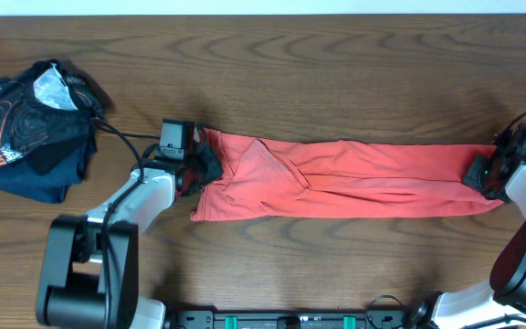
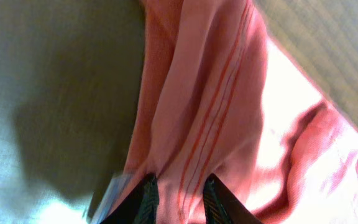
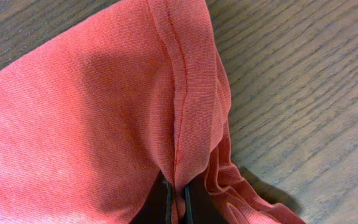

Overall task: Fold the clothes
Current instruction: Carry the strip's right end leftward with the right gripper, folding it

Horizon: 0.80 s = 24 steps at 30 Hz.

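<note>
Left pincer, overhead view: part open over the left end of the shirt. Right pincer: clamped on the opposite end. The shirt lies on the tabletop as a long, narrow coral band, stretched across the middle, with loose creases towards its left half. No lettering shows on the upper face. A dark garment with a swirl print sits crumpled at the far left, well apart from the shirt.

Left wrist view: the left pincer is part open over a gathered ridge of cloth, with one dark finger on each side of it. The shirt rises away from the fingers in long folds. Parallel stitch lines run along one fold. A pale tab lies just beside the near finger, too blurred to identify. The tabletop shows to the left, in shadow.

Right wrist view: the right pincer is pressed together on a pinch of cloth at the bottom edge. A stitched seam runs from the top of the shirt straight down into the grip. Bunched layers of cloth hang just right of the fingers. Wood-grained tabletop fills the right side.
</note>
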Motion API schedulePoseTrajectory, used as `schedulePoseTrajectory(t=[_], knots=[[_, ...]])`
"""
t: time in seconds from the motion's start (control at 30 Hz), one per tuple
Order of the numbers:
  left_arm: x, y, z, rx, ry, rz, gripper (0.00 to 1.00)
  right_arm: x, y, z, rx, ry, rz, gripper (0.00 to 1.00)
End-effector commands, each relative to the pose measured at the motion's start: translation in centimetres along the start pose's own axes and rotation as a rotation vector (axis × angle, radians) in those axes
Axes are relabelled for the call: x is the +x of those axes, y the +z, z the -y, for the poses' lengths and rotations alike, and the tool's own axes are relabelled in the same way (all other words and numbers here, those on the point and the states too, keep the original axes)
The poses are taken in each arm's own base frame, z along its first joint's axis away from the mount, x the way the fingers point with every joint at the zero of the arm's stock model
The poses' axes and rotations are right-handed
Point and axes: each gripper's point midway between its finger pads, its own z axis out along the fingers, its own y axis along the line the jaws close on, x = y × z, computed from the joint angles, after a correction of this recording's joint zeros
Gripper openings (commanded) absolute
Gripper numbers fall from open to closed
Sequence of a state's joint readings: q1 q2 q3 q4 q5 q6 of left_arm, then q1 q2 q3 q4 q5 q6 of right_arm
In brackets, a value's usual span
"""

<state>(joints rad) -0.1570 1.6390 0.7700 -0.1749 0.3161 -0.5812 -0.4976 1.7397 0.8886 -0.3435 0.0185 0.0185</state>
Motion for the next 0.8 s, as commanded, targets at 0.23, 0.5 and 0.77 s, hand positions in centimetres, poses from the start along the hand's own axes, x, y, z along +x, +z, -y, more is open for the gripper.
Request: schedulePoseTrajectory(t=[0.23, 0.5, 0.77], knots=[[-0.9, -8.3, 1.2, 0.044, 0.082, 0.102, 0.27, -2.1, -3.8, -0.3, 0.005, 0.002, 0.035, 0.01], [1.4, -9.3, -0.2, -0.006, 0.085, 0.033, 0.27, -4.1, -9.3, -4.3, -0.041, -0.098, 0.079, 0.01], [2.6, -9.2, -1.1, -0.037, 0.068, -0.018, 0.27, -1.8, -12.2, -11.6, -0.126, -0.300, 0.060, 0.01]])
